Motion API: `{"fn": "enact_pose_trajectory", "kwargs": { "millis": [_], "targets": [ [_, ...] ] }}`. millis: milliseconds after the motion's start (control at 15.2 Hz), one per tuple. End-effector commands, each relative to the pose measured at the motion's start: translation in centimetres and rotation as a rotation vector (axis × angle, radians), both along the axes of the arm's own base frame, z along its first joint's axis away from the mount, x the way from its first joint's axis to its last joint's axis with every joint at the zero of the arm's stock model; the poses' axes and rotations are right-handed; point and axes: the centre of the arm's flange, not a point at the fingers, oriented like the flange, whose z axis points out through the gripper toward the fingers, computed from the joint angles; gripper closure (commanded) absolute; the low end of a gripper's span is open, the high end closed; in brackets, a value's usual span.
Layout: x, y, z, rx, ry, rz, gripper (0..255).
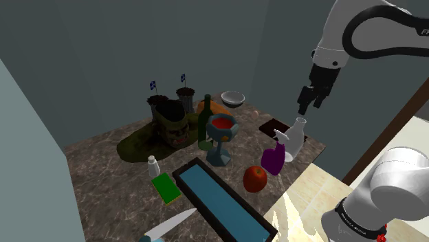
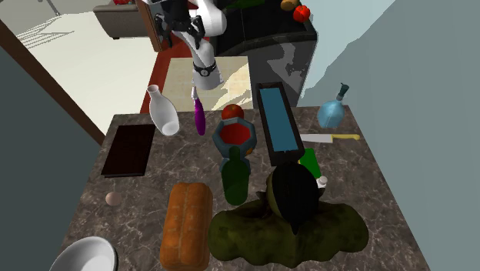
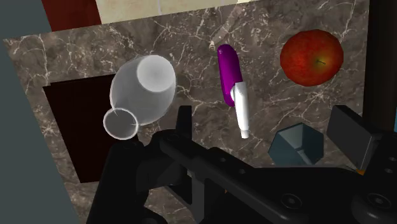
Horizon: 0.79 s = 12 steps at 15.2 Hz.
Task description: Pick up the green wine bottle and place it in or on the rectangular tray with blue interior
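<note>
The task was at its first step, the approach. The gripper (image 1: 309, 104) hung at the upper right of the shoulder view, above the white vase (image 1: 294, 137), its fingers (image 1: 302, 105) spread and holding nothing. The green wine bottle (image 1: 205, 122) stood upright at the frame's middle, just beside the goblet (image 1: 221, 137). The tray (image 1: 216, 196) lay at the lower middle. Next, I judge, the arm needed to go left and descend to the bottle without knocking the goblet.

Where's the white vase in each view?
Shoulder view: white vase right of centre, near the table's edge.
Second exterior view: upper left, beside the dark mat.
Wrist view: between the dark mat and the purple bottle.
Shared landmark: that purple bottle, next to it everywhere.
</note>
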Motion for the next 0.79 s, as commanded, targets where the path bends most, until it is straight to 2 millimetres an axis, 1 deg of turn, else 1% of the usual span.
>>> {"fn": "enact_pose_trajectory", "kwargs": {
  "millis": [0,726],
  "targets": [
    [0.0,0.0,0.0,0.000,0.000,0.000,0],
    [12.5,5.7,-2.4,0.012,-0.035,-0.032,0]
  ]
}}
